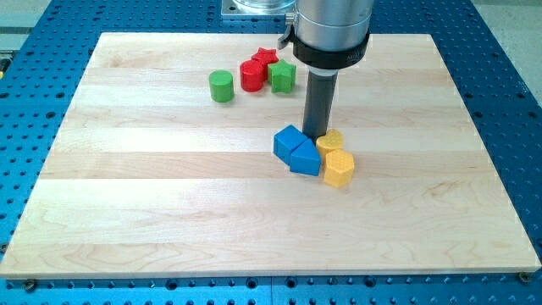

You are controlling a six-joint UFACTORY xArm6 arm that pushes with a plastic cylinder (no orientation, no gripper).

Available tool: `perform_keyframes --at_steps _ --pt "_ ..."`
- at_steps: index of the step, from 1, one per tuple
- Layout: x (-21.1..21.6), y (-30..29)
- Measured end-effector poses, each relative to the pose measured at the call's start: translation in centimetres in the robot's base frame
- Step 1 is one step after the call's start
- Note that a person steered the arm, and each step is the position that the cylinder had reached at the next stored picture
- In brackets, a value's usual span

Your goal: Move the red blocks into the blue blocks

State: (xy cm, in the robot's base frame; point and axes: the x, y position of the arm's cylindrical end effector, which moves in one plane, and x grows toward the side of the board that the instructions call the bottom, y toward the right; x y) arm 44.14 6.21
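A red cylinder [252,75] and a red star block [265,57] sit near the view's top centre, touching each other. Two blue blocks sit at the board's middle: a blue cube [289,141] and a second blue block [306,158] touching it on its lower right. My tip [317,136] stands just above and right of the blue blocks, between them and a yellow block, about touching them. The red blocks are well above and left of my tip.
A green cylinder [221,85] lies left of the red cylinder. A green block [283,76] touches the red cylinder's right. Two yellow blocks [330,141] [339,168] sit right of the blue blocks. The wooden board [127,212] lies on a blue perforated table.
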Motion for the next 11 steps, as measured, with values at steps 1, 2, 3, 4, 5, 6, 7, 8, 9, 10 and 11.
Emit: perform_keyframes --at_steps 1,2,3,4,5,6,7,8,9,10,11 --pt "0.0 0.0" --pt "0.0 0.0" --pt "0.0 -0.2" --pt "-5.8 -0.7" --pt "-6.9 -0.7" --pt "-7.4 1.1" --pt "-13.1 8.1" --pt "-21.1 5.4" --pt "-20.8 0.6" --pt "-17.3 -3.2" --pt "-18.0 -5.5"
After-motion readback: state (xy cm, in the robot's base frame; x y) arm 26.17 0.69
